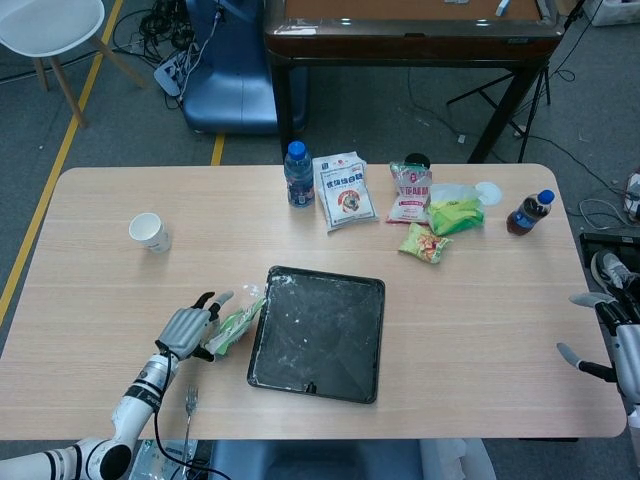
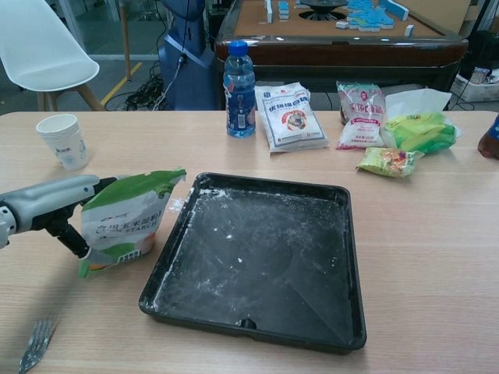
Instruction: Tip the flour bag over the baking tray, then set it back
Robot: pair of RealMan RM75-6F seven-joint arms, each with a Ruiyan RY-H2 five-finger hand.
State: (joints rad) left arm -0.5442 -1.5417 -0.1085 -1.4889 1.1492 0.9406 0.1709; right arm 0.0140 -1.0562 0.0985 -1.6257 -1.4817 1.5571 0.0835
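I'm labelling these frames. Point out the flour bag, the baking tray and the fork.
flour bag (image 2: 121, 222): chest view, on its white printed front panel.
baking tray (image 2: 257, 257): chest view, on its dusted black floor.
fork (image 2: 35, 343): chest view, on the tines near the table's front edge.

The left hand (image 1: 187, 328) holds the flour bag (image 1: 232, 323) on the table (image 1: 100, 300), just left of the tray (image 1: 318, 333). A fork (image 1: 189, 412) lies near the front edge. A cup (image 1: 149, 232) stands far left. A bottle (image 1: 298, 174) and snack packs (image 1: 343, 190) line the rear. The right hand (image 1: 612, 338) sits beside the right edge, fingers apart, holding nothing.
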